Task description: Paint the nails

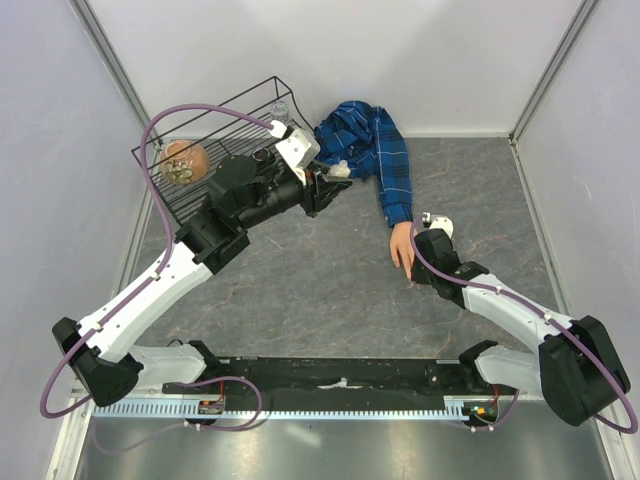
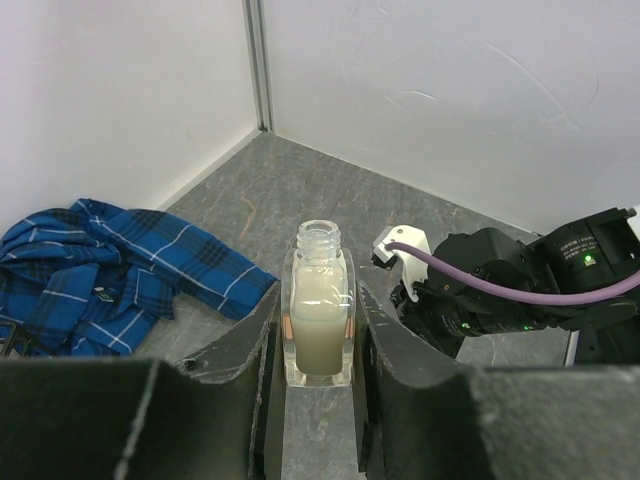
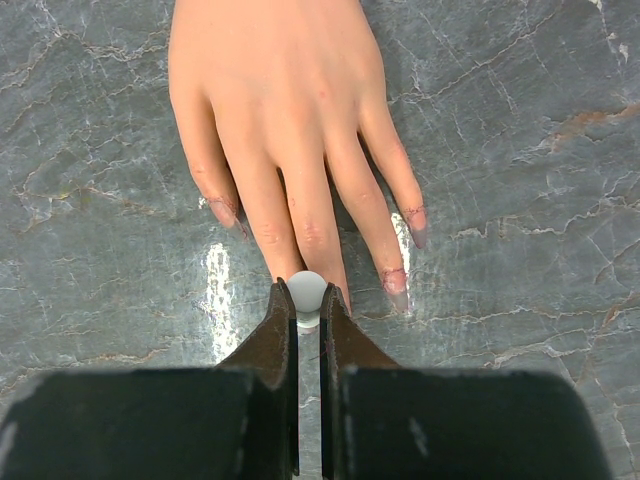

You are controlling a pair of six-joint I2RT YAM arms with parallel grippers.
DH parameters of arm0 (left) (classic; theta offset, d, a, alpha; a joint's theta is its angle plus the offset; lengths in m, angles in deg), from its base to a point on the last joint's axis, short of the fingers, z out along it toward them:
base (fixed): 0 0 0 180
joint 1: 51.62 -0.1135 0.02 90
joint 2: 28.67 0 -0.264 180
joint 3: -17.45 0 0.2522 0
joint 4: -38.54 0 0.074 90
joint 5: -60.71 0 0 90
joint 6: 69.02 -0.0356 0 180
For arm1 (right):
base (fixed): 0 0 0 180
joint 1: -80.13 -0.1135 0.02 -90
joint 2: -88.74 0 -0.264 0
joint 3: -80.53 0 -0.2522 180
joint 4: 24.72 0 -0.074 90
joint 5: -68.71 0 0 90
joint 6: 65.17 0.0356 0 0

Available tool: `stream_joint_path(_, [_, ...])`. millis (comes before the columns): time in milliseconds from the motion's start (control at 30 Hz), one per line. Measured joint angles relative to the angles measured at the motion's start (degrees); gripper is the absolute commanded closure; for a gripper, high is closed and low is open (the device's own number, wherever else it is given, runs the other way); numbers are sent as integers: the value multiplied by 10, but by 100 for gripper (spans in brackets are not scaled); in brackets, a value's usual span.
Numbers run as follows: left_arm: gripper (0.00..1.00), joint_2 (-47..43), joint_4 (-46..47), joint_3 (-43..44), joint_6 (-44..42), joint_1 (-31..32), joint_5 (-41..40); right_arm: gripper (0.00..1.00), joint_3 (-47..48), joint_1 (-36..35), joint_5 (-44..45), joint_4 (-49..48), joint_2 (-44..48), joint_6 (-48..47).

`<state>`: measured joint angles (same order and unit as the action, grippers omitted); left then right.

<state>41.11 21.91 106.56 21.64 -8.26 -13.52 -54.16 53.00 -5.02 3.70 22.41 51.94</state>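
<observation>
Jaws of right gripper [image 3: 309, 312] pressed on white cap [image 3: 307, 291], held over middle fingertip of mannequin hand [image 3: 280, 100] on surface [image 3: 520, 150]; nails [image 3: 397, 285] just ahead, fingers' long axis aligned with jaws. Open bottle [image 2: 318, 320] pinched by left gripper [image 2: 318, 345], well apart.

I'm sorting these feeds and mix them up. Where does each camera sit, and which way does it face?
Top external: above and behind the bases, looking down at the table; left arm and right arm show.
Left wrist: behind the left gripper, looking forward past its gripped bottle; right arm beyond.
Right wrist: behind the right gripper, looking down at the mannequin hand; shut on a white cap.
Shared: plaid sleeve, top and left wrist.
</observation>
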Motion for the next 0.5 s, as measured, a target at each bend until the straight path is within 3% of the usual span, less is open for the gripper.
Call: stream_joint_path(500, [98,0,0,0,0,-2,8,100,3,0,0,-1,-3,-2])
